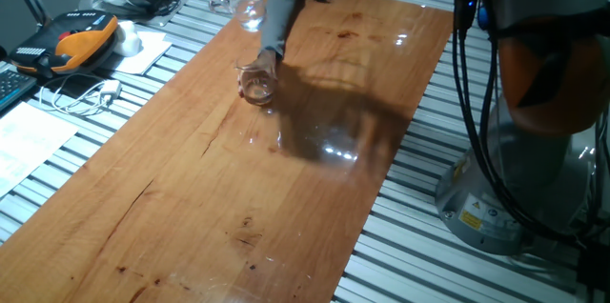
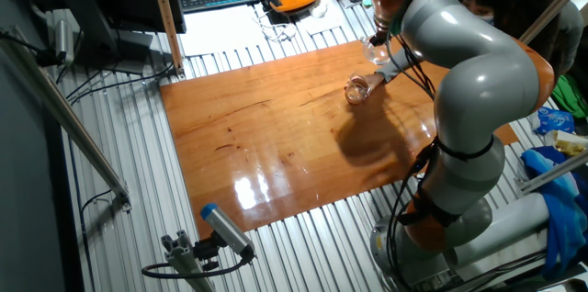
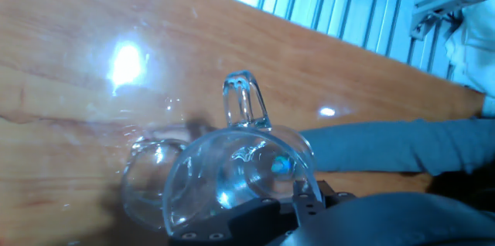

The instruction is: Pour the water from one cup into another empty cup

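My gripper [image 2: 378, 37] is shut on the clear glass mug [image 3: 232, 176] and holds it tilted above the wooden board, its loop handle [image 3: 246, 100] pointing up in the hand view. The mug also shows in one fixed view [image 1: 250, 6] and in the other fixed view [image 2: 375, 50]. Glints inside the mug may be the water; I cannot tell whether any is flowing. The small handle-less tumbler [image 1: 257, 83] stands on the board just below and beside the mug's mouth. It shows in the hand view [image 3: 143, 180] and the other fixed view [image 2: 356, 90].
A person's arm in a grey sleeve [image 1: 278, 12] reaches across the board, hand at the tumbler; it also shows in the hand view [image 3: 387, 147]. The wooden board [image 1: 238, 198] lies on a slatted metal table [image 1: 419, 246]. An orange pendant [image 1: 76, 38] and cables lie at the left.
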Controlling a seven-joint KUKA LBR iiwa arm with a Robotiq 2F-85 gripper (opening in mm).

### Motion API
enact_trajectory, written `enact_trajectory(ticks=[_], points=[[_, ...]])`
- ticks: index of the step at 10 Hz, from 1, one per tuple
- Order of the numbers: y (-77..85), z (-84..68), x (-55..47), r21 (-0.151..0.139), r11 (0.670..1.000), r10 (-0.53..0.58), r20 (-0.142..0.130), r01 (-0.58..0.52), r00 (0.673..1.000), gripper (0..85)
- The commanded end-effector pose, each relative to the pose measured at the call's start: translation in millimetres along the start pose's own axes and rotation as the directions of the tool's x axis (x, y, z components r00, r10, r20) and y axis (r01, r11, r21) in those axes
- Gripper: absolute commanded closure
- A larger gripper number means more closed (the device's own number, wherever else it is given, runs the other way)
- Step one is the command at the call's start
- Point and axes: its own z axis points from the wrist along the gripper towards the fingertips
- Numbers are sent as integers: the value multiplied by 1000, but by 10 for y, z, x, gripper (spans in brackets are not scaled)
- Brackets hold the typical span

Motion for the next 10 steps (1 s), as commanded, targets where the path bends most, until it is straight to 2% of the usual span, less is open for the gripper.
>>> enact_trajectory(ticks=[1, 2, 3, 8, 10], points=[[-3, 1, 4, 30, 1000, -5, 8, 5, 1000, 850], [-4, 8, 7, 69, 998, -13, 17, 12, 1000, 850], [-7, 14, 9, 88, 996, -14, 24, 12, 1000, 850], [-9, 106, -3, 126, 992, -30, 49, 24, 998, 850], [-14, 151, 2, 174, 984, -52, 62, 40, 997, 850]])
